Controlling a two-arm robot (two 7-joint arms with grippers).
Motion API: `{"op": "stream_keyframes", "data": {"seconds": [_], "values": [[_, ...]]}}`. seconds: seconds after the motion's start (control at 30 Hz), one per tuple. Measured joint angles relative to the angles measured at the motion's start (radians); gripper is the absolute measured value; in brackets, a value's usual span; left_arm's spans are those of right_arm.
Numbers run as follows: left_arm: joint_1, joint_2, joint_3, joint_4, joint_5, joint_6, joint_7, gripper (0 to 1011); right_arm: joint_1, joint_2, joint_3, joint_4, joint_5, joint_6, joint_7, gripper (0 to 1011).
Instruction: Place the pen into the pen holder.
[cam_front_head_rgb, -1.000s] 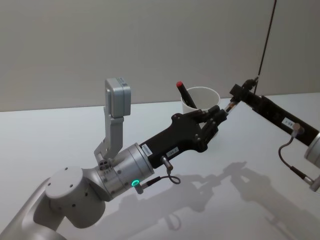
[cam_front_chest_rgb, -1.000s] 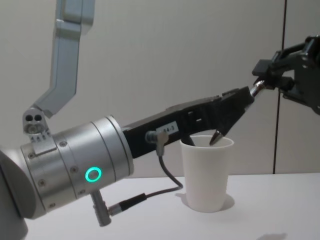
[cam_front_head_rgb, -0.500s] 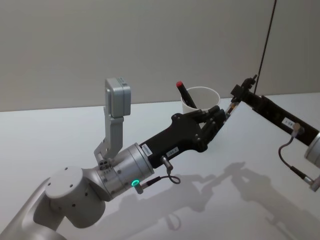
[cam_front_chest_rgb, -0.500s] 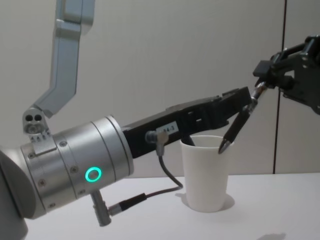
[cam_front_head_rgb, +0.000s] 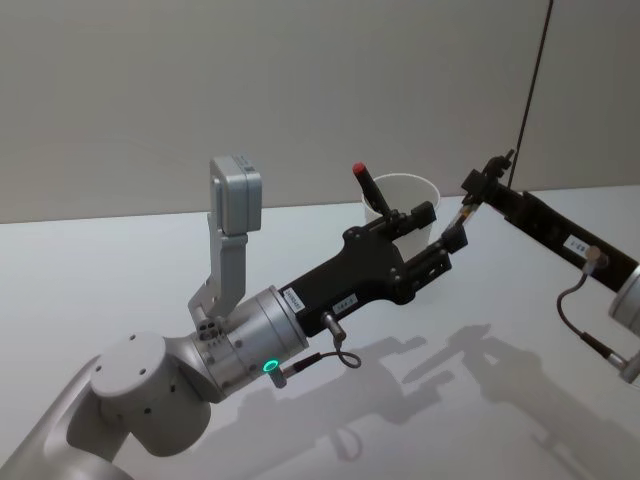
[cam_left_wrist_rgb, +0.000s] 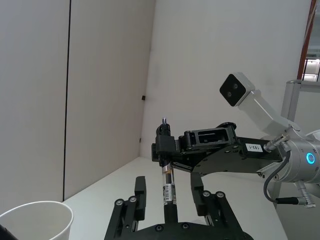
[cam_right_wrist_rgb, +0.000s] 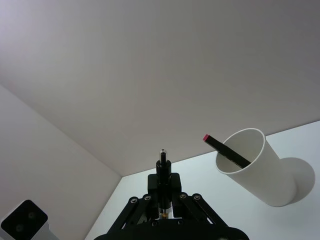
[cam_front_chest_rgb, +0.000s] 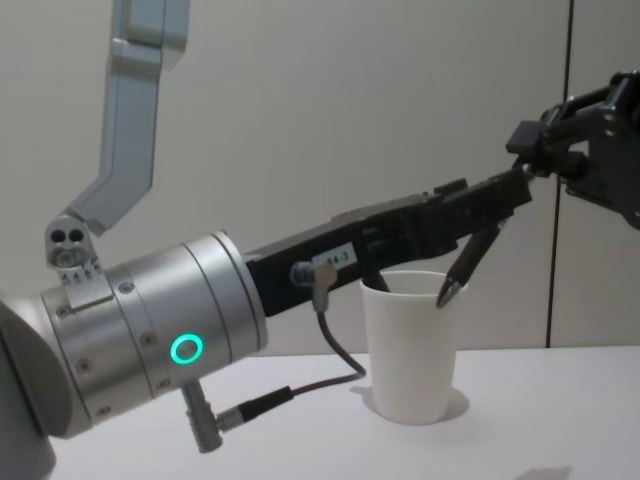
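The white desk (cam_front_head_rgb: 120, 260) carries the pen holder (cam_front_chest_rgb: 412, 345) at centre frame in the chest view, where both arms can reach. The left gripper (cam_front_head_rgb: 430, 232) sits mid-frame, fingers spread wide around the pen (cam_front_chest_rgb: 468, 262). The right gripper (cam_front_chest_rgb: 530, 150) at upper right pinches the pen's top, so it hangs tip-down at the rim. A red-capped pen (cam_front_head_rgb: 368, 188) already leans inside.

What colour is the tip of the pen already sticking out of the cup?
Red: the pen in the white cup has a red end, clearest in the head view.
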Motion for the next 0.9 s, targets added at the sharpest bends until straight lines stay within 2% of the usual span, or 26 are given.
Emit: {"op": "stream_keyframes", "data": {"seconds": [0.03, 0.1, 0.13, 0.3, 0.33, 0.53, 0.73, 0.9], "values": [[0.0, 0.0, 0.0, 0.0, 0.0, 0.0, 0.0, 568, 0.0, 0.0, 0.0, 0.0, 0.0, 0.0, 0.0, 130], [0.0, 0.0, 0.0, 0.0, 0.0, 0.0, 0.0, 603, 0.0, 0.0, 0.0, 0.0, 0.0, 0.0, 0.0, 130], [0.0, 0.0, 0.0, 0.0, 0.0, 0.0, 0.0, 661, 0.0, 0.0, 0.0, 0.0, 0.0, 0.0, 0.0, 130], [0.0, 0.0, 0.0, 0.0, 0.0, 0.0, 0.0, 782, 0.0, 0.001, 0.0, 0.0, 0.0, 0.0, 0.0, 130], [0.0, 0.0, 0.0, 0.0, 0.0, 0.0, 0.0, 836, 0.0, 0.001, 0.0, 0.0, 0.0, -0.001, 0.0, 130], [0.0, 0.0, 0.0, 0.0, 0.0, 0.0, 0.0, 983, 0.007, 0.007, 0.001, 0.01, -0.016, -0.014, -0.006, 130], [0.0, 0.0, 0.0, 0.0, 0.0, 0.0, 0.0, 1001, 0.024, 0.015, 0.007, 0.031, -0.056, -0.041, -0.012, 130], [0.0, 0.0, 0.0, 0.0, 0.0, 0.0, 0.0, 1001, 0.05, 0.019, 0.013, 0.064, -0.111, -0.078, -0.008, 130]]}}
